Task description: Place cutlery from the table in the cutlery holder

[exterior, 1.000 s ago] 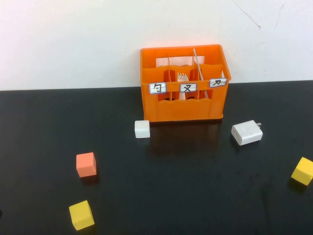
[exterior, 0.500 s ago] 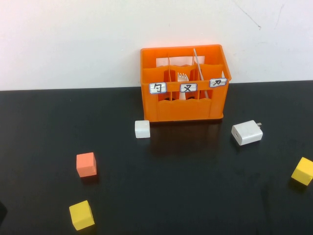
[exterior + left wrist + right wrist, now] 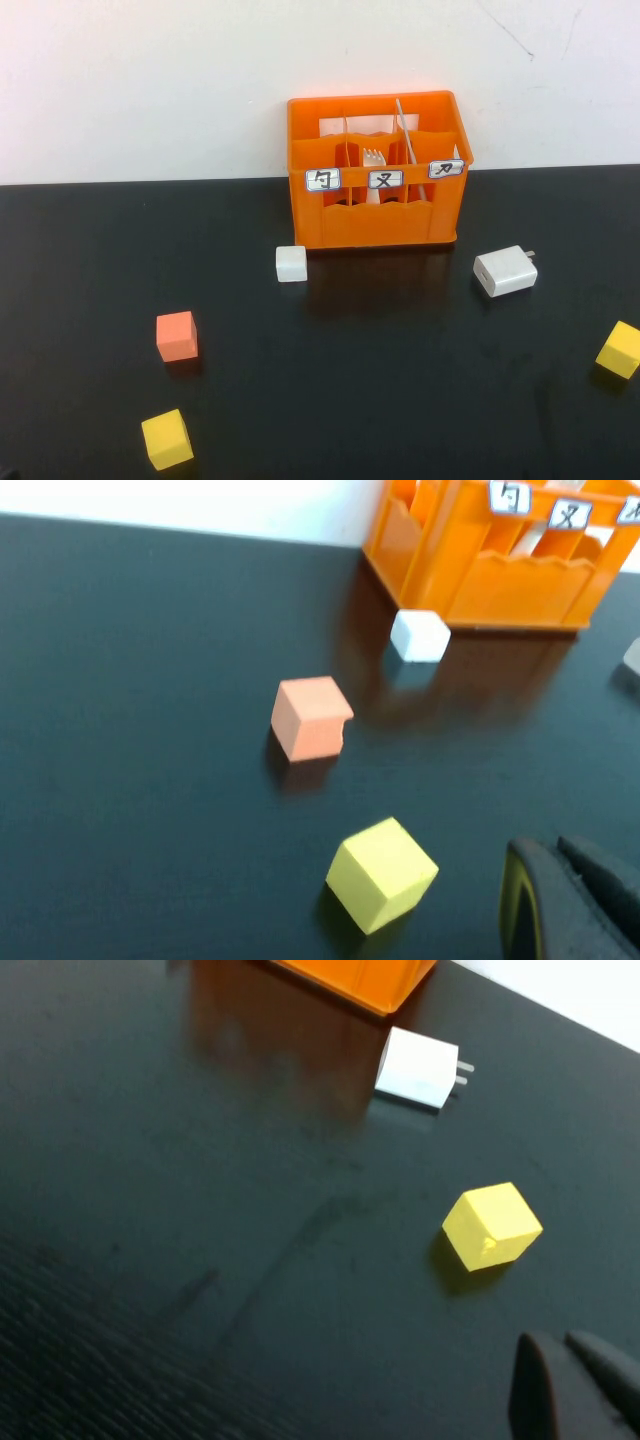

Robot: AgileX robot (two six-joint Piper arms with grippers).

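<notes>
Between the earlier frames and this one almost nothing on the table (image 3: 90,260) had moved; the only change was a dark shape at the high view's lower left corner, which showed half a second before and had all but slipped out of frame. That suggested the left arm pulling back to rest.

The fork (image 3: 373,160) stood tines up in the middle compartment of the cutlery holder (image 3: 380,222), and the knife (image 3: 404,132) leaned in the right-hand compartment, so no cutlery lay on the table. The task looked complete.

The left gripper (image 3: 572,898) hung well above the table near the yellow cube (image 3: 382,872), clenched and empty. The right gripper (image 3: 572,1382) sat near the other yellow cube (image 3: 492,1225), likewise closed on nothing. The orange cube (image 3: 176,336), white cube (image 3: 291,263) and white charger block (image 3: 505,270) lay untouched.
</notes>
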